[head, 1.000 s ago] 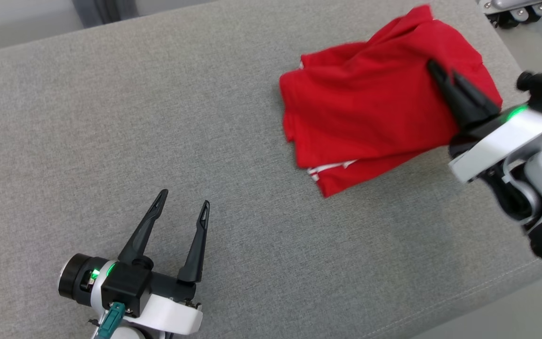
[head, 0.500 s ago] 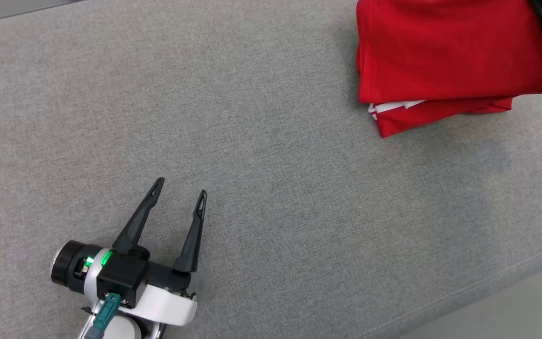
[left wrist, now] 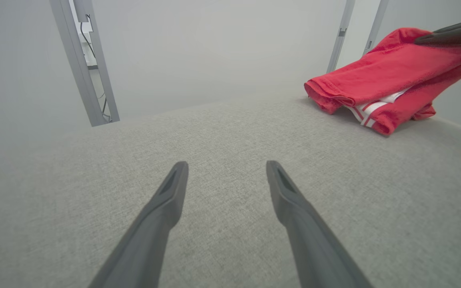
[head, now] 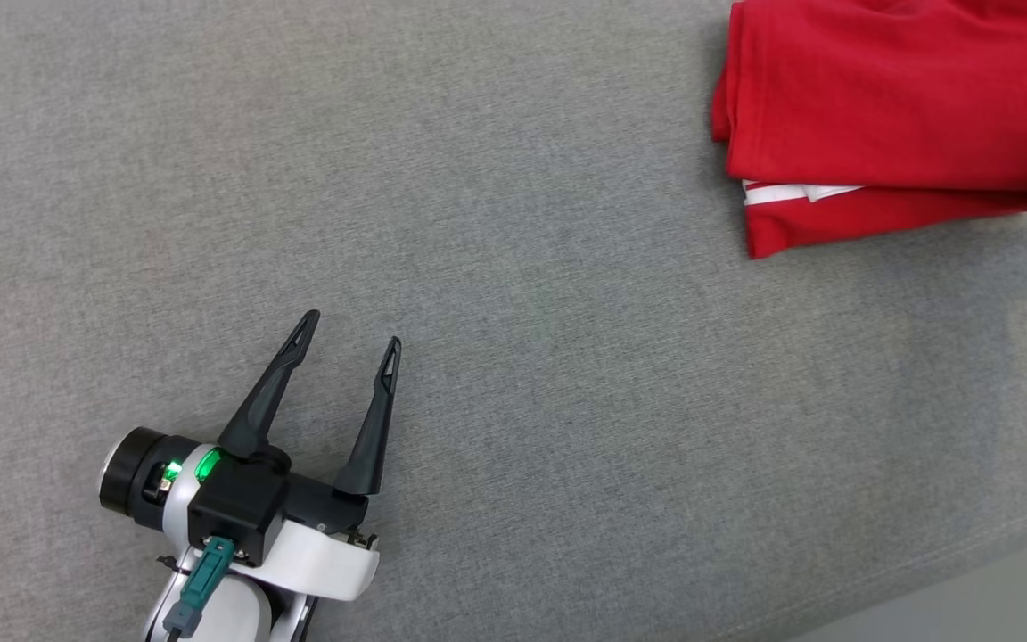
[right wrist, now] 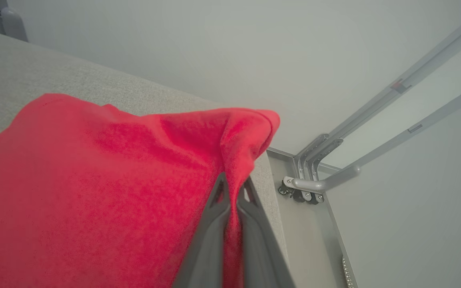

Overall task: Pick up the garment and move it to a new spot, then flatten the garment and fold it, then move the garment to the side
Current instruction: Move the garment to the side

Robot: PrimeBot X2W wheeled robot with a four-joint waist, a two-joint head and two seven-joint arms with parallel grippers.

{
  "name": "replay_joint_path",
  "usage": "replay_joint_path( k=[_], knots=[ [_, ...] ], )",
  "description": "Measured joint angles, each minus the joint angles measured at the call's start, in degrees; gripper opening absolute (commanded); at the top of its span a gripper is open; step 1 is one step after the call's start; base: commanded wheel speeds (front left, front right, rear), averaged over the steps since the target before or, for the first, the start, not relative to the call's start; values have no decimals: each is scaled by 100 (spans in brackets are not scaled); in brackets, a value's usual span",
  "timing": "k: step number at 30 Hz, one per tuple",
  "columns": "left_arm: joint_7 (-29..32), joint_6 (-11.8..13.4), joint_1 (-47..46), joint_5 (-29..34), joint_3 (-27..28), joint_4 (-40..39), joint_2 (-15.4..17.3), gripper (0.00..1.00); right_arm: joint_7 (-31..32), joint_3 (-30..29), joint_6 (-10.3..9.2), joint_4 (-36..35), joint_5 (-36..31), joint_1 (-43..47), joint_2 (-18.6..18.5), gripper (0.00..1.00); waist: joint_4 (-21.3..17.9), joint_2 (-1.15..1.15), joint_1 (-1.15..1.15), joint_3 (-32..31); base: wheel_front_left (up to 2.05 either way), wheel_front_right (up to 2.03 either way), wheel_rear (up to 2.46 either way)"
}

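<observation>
We see the red garment [head: 888, 98], folded w/ white stripes showing, at the far-right end of the grey desk [head: 567, 312]. Right pincer [right wrist: 234, 188] is clenched on its edge & holds a corner up. Left pincer [head: 353, 330] is released, fingers spread over bare desk, well apart from the garment.

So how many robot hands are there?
2. The left hand is open, low on the left over the grey surface; the right hand is at the far right, pinching the red garment.
</observation>
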Motion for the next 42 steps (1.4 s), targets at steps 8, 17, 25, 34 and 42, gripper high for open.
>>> replay_joint_path(
  k=[8,17,25,34,42],
  knots=[
    [-1,18,-25,-2,-22,-60,15,100,-227,-278,0,1255,-1378,-469,182,0,217,0,0,86,0,0,0],
    [0,41,-102,-34,-52,-93,20,100,-256,-1862,0,724,-2688,-573,-97,100,263,0,0,113,0,0,0],
    [0,112,-99,-81,-66,-21,-12,100,-268,-3776,0,-1096,-4068,783,1115,100,290,0,0,-114,0,0,0],
    [0,358,50,-510,65,21,-221,100,-270,-3466,0,-2325,-3232,1996,2138,100,556,0,0,-611,0,0,0],
    [-1,857,152,-1228,363,66,-338,100,-270,-3027,0,-3150,-2570,2785,2184,100,895,0,0,-1074,0,0,0]
  ],
)
